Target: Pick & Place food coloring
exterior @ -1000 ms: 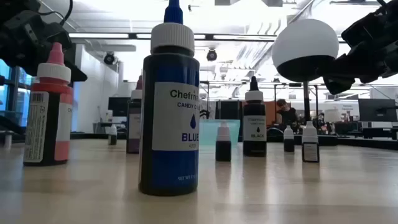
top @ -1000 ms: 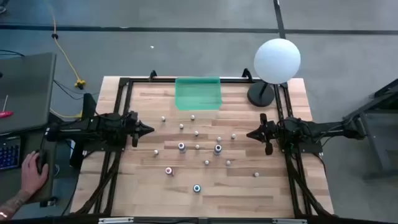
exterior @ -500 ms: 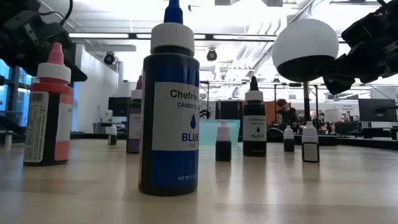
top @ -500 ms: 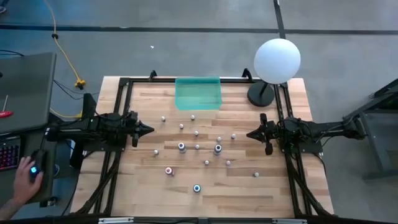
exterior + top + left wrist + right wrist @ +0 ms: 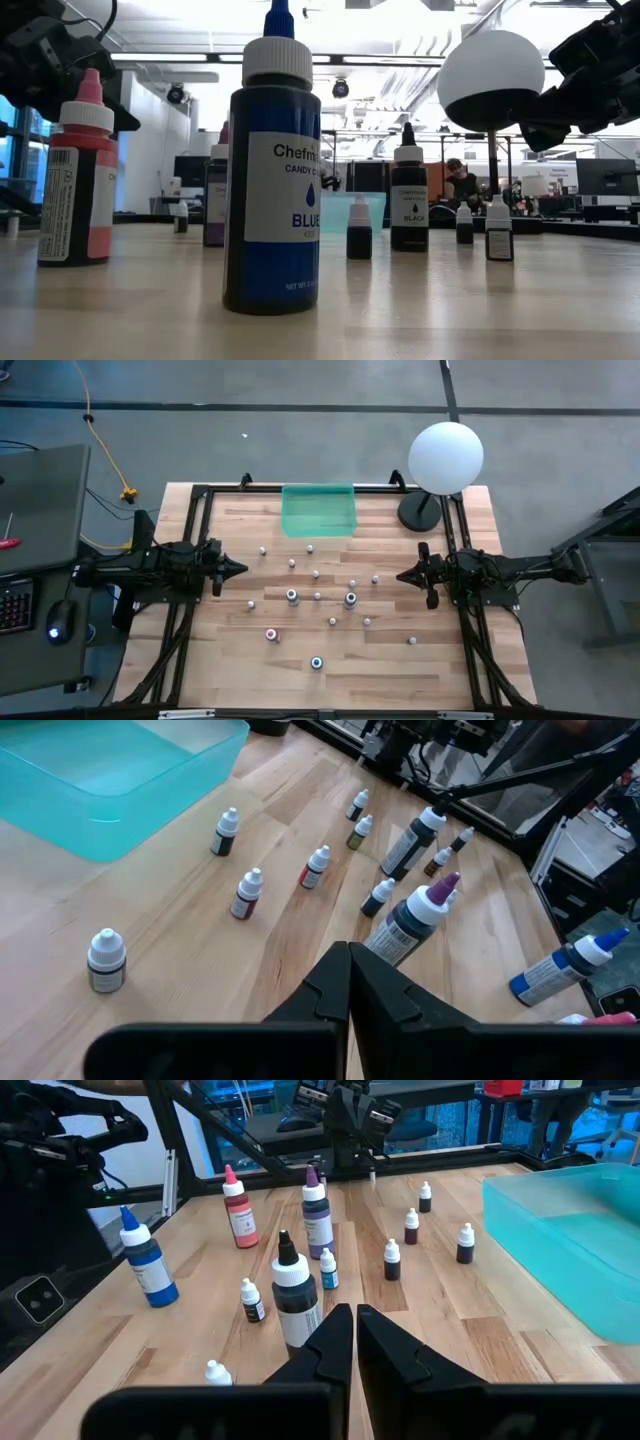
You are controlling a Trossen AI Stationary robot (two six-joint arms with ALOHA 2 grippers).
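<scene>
Several food coloring bottles stand upright on their bases across the middle of the wooden table. The larger ones are a blue one, a red one, a purple one and a black one. Tiny white-capped ones stand around them. My left gripper is shut and hovers at the table's left side. My right gripper is shut and hovers at the right side. Both point at the bottles from a distance.
A green translucent tray sits at the far edge of the table. A white globe lamp stands at the far right corner. Bare wood lies along the near edge. A keyboard and a mouse lie on a stand left of the table.
Both arms and all bottles have kept still. A person's hand that rested on the mouse left of the table has drawn back out of view.
</scene>
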